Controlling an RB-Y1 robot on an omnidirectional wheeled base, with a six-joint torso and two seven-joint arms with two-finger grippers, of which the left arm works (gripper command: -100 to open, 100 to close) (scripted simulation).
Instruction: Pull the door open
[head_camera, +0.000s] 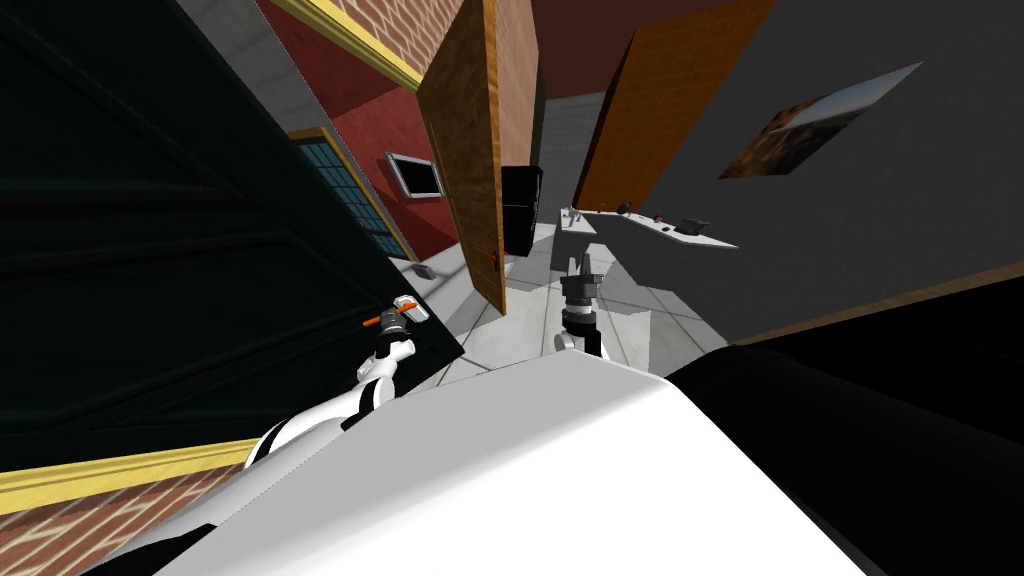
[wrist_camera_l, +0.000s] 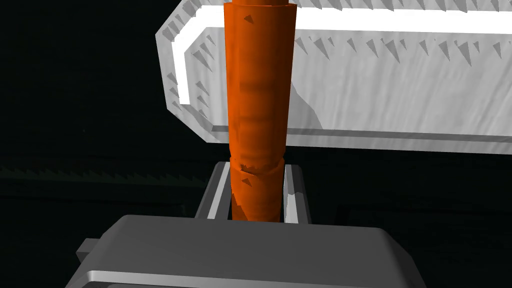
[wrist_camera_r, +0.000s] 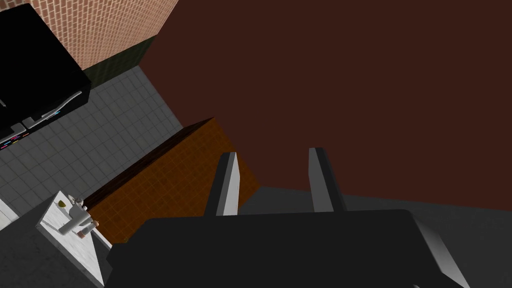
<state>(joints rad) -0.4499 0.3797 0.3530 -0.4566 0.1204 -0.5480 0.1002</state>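
Note:
A dark, almost black panelled door (head_camera: 150, 250) stands at my left, swung out at an angle from its yellow frame. Near its free edge sits a white lock plate (head_camera: 411, 308) with an orange lever handle (head_camera: 378, 322). My left gripper (head_camera: 392, 332) is at that handle. In the left wrist view the orange handle (wrist_camera_l: 257, 90) runs up between the two fingers (wrist_camera_l: 295, 192), which press its sides, and the white plate (wrist_camera_l: 375, 90) lies behind it. My right gripper (head_camera: 583, 265) hangs over the tiled floor ahead, fingers open (wrist_camera_r: 272, 152) with nothing between them.
A brown wooden door (head_camera: 470, 150) stands open ahead in the middle, with a black fridge (head_camera: 522, 208) behind it. A grey counter (head_camera: 665, 232) with small items lies to the right ahead. A dark grey wall (head_camera: 860, 220) with a picture runs along my right.

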